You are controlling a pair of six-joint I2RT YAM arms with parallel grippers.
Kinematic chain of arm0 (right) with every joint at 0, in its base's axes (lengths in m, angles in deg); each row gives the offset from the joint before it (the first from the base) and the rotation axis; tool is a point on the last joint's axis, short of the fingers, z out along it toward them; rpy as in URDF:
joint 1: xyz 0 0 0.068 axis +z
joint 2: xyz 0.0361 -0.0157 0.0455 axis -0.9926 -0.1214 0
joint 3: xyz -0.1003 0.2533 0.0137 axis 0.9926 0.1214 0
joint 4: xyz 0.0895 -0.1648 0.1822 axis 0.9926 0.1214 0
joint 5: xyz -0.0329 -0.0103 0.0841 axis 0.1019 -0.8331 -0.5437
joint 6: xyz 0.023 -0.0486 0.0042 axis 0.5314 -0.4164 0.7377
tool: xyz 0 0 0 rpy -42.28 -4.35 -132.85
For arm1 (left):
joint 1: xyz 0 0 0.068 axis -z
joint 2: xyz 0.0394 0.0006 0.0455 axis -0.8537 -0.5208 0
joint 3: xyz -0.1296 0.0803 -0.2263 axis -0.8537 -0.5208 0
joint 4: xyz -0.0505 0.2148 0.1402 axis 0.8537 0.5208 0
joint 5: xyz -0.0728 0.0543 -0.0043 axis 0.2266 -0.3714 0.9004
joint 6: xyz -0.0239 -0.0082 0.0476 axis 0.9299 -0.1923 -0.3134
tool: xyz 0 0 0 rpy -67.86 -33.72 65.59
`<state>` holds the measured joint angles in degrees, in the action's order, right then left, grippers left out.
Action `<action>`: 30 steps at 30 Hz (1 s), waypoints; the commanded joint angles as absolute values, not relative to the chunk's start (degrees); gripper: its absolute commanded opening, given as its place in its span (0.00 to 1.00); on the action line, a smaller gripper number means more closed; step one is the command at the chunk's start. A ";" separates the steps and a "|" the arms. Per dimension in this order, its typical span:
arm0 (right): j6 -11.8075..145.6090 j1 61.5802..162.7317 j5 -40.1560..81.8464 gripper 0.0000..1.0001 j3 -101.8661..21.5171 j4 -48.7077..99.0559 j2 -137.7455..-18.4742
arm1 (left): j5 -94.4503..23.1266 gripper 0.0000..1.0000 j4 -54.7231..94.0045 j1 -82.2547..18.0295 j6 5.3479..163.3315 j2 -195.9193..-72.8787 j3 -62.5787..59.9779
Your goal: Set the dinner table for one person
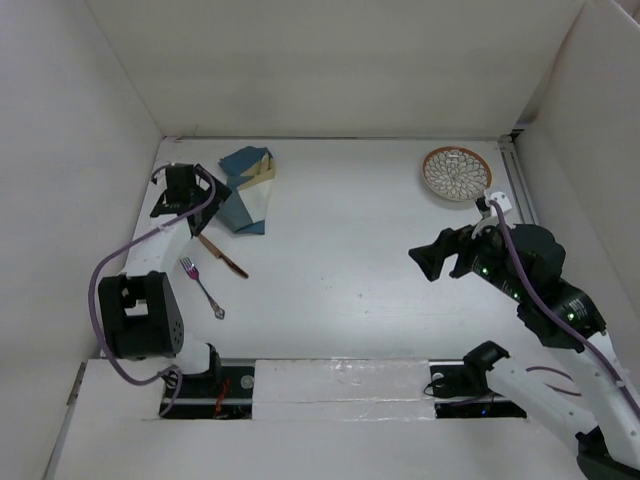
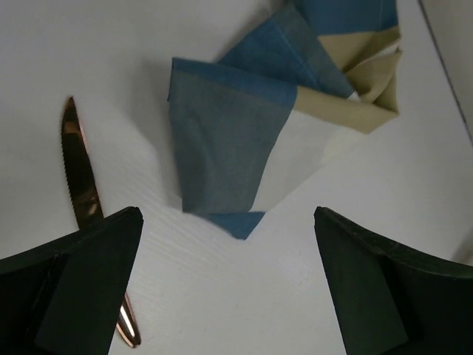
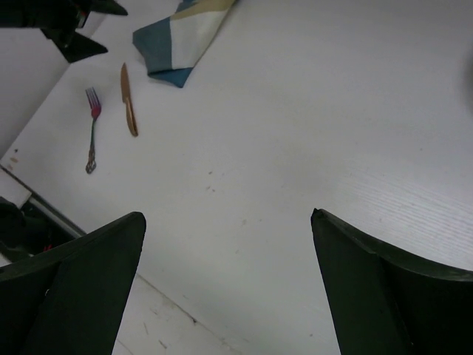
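The white dinner table point(image 1: 340, 260) fills the top view. A folded blue-and-beige cloth point(image 1: 248, 190) lies at the back left, also in the left wrist view point(image 2: 244, 126). A copper knife point(image 1: 222, 256) and a fork point(image 1: 201, 287) lie in front of it. A patterned plate point(image 1: 456, 173) sits at the back right. My left gripper point(image 1: 207, 207) hovers open and empty just short of the cloth's near corner point(image 2: 228, 222), with the knife point(image 2: 83, 185) at its left finger. My right gripper point(image 1: 432, 255) is open and empty above bare table at the right point(image 3: 228, 218).
White walls enclose the table on the left, back and right. The right wrist view shows the fork point(image 3: 92, 129), the knife point(image 3: 128, 111) and the cloth point(image 3: 177, 41) far off to its left, and the table's near edge point(image 3: 170, 303) below its fingers.
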<state>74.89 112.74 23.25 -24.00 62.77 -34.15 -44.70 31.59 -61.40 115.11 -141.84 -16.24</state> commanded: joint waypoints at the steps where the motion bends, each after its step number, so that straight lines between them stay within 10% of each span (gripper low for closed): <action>1: 75.38 113.18 18.30 1.00 -22.64 56.84 -32.45 | -39.62 1.00 28.25 -63.27 116.09 -144.50 -9.76; 19: 74.24 113.18 16.27 1.00 -19.47 56.92 -30.87 | -39.70 0.94 26.14 -66.79 116.18 -162.78 -0.97; 28: 74.24 113.18 16.80 1.00 -19.47 56.92 -31.48 | -37.78 0.64 24.12 -66.79 116.18 -168.42 0.71; 30: 74.24 113.18 16.80 1.00 -19.47 56.31 -31.48 | -37.16 0.42 23.51 -66.79 116.18 -168.42 0.71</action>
